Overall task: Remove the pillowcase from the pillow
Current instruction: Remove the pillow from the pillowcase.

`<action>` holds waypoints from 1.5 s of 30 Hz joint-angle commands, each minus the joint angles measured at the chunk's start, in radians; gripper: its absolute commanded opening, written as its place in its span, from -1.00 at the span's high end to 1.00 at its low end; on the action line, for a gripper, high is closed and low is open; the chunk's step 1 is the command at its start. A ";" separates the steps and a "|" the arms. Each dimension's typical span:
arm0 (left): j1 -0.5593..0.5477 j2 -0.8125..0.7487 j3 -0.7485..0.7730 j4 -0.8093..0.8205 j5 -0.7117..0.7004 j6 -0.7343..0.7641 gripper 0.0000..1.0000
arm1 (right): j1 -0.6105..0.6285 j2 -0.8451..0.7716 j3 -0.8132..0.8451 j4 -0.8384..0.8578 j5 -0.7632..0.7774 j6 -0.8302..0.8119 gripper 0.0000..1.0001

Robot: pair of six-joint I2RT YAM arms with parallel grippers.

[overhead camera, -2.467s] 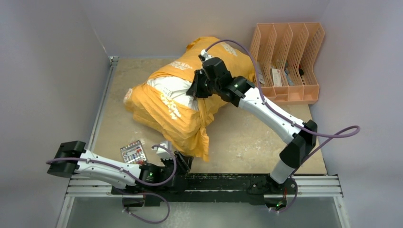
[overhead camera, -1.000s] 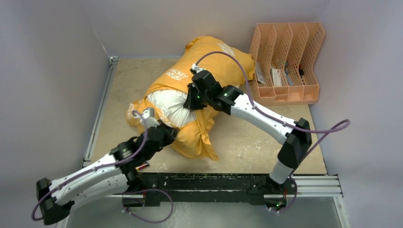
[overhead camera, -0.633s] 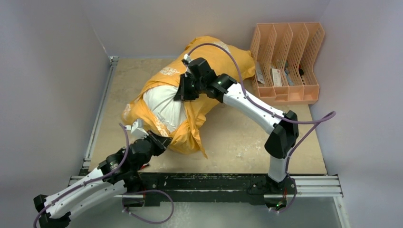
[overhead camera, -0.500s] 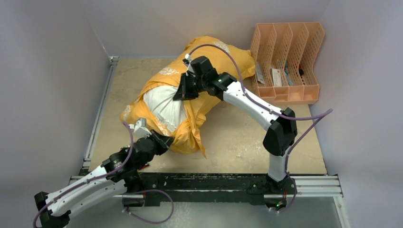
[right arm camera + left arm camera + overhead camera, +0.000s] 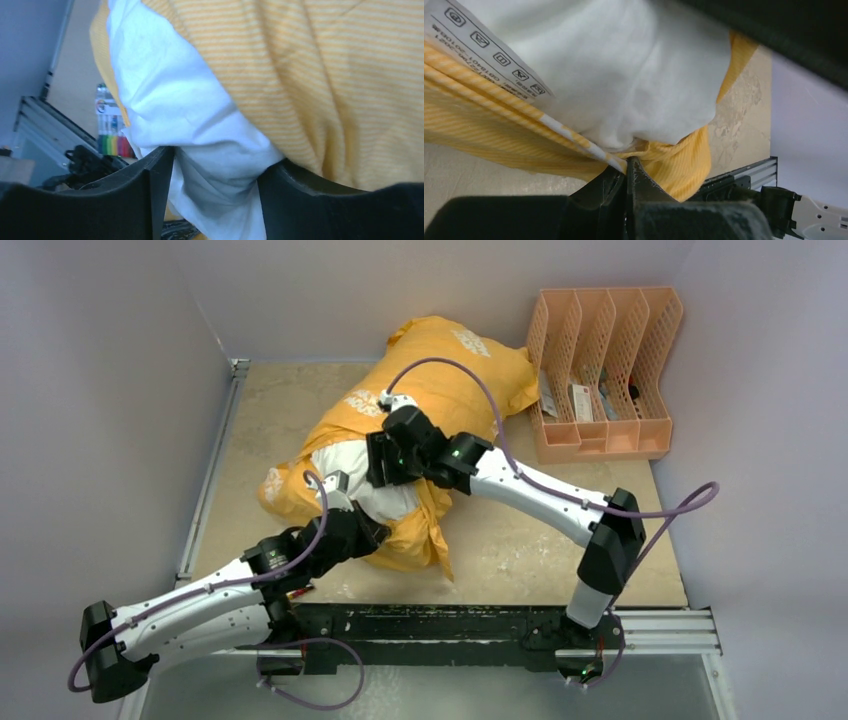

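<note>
orange-yellow striped fabric is most of what you see here. the pillowcase is partly on the pillow, lying at an angle on the worktop from the middle up toward the back, with its far end near the peach file rack. the cover wraps the far part, and the near end is bunched up with white stuffing poking out of the opening.

the left end effector sits at the near edge of the bundle. in the left wrist view its end effector is pinched tight on a fold of the orange cloth right under the white bulge, and a white care label lies along the hem above it.

the right end effector is on top of the exposed white part. from the right wrist view its end effector has the jaws standing fairly wide, with a lump of white pillow between them and touching both inner faces, and orange cloth just to the right. a colourful packet shows on the worktop behind.
</note>
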 commanded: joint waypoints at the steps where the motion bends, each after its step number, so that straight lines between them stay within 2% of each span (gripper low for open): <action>1: -0.021 -0.040 -0.023 0.066 0.071 -0.010 1.00 | 0.064 -0.065 -0.123 0.004 0.284 0.042 -0.30; 4: -0.021 -0.070 -0.061 0.066 0.085 -0.036 1.00 | 0.095 -0.101 -0.208 0.014 0.288 0.094 -0.39; 5: -0.021 -0.079 -0.072 0.064 0.086 -0.039 1.00 | 0.111 -0.101 -0.221 0.007 0.298 0.112 -0.60; 7: -0.021 -0.096 -0.083 0.050 0.080 -0.047 1.00 | 0.150 -0.084 -0.223 -0.040 0.330 0.157 -0.69; 8: -0.021 -0.102 -0.085 0.045 0.076 -0.048 1.00 | 0.174 -0.072 -0.226 -0.069 0.358 0.198 -0.96; 11: -0.021 -0.103 -0.086 0.027 0.074 -0.045 1.00 | 0.221 -0.012 -0.257 -0.061 0.393 0.265 -0.97; 12: -0.021 -0.104 -0.088 0.027 0.077 -0.044 1.00 | 0.224 0.017 -0.262 -0.048 0.410 0.284 -0.79; 14: -0.022 -0.104 -0.098 0.036 0.086 -0.042 1.00 | 0.215 0.072 -0.217 -0.058 0.438 0.297 -0.18; 15: -0.022 -0.107 -0.103 0.041 0.089 -0.043 1.00 | 0.199 0.092 -0.161 -0.075 0.478 0.297 0.27; 16: -0.023 -0.111 -0.106 0.041 0.091 -0.046 1.00 | 0.177 0.102 -0.099 -0.087 0.498 0.279 0.86; 17: -0.025 -0.117 -0.107 0.037 0.093 -0.051 1.00 | 0.151 0.102 -0.029 -0.078 0.495 0.251 1.00; 20: -0.052 -0.151 -0.130 0.023 0.066 -0.076 1.00 | 0.043 0.070 0.141 0.089 0.336 0.114 1.00; 24: -0.140 -0.102 -0.251 0.084 -0.001 -0.124 1.00 | -0.094 0.066 0.408 0.271 -0.027 0.115 1.00; 26: -0.257 -0.006 -0.269 0.114 -0.082 -0.169 1.00 | -0.096 0.090 0.541 0.282 -0.054 0.115 1.00; 28: -0.376 0.061 -0.270 0.147 -0.197 -0.238 1.00 | -0.097 0.106 0.603 0.258 -0.040 0.094 1.00; 31: -0.429 0.100 -0.298 0.223 -0.272 -0.297 1.00 | -0.108 0.075 0.486 0.268 -0.024 0.090 1.00; 36: -0.429 0.088 -0.272 0.223 -0.281 -0.259 1.00 | -0.108 -0.014 0.180 0.372 -0.037 0.107 1.00; 37: -0.429 0.075 -0.248 0.201 -0.288 -0.243 0.93 | -0.104 -0.022 0.142 0.375 -0.021 0.099 1.00; 39: -0.429 0.029 -0.192 0.174 -0.304 -0.206 0.55 | -0.098 -0.049 0.050 0.383 0.002 0.108 1.00; 43: -0.429 -0.064 -0.107 0.209 -0.317 -0.121 -0.03 | -0.093 -0.078 -0.078 0.390 -0.008 0.150 1.00; 45: -0.429 -0.076 -0.091 0.258 -0.298 -0.082 -0.20 | -0.090 -0.083 -0.098 0.395 -0.019 0.180 1.00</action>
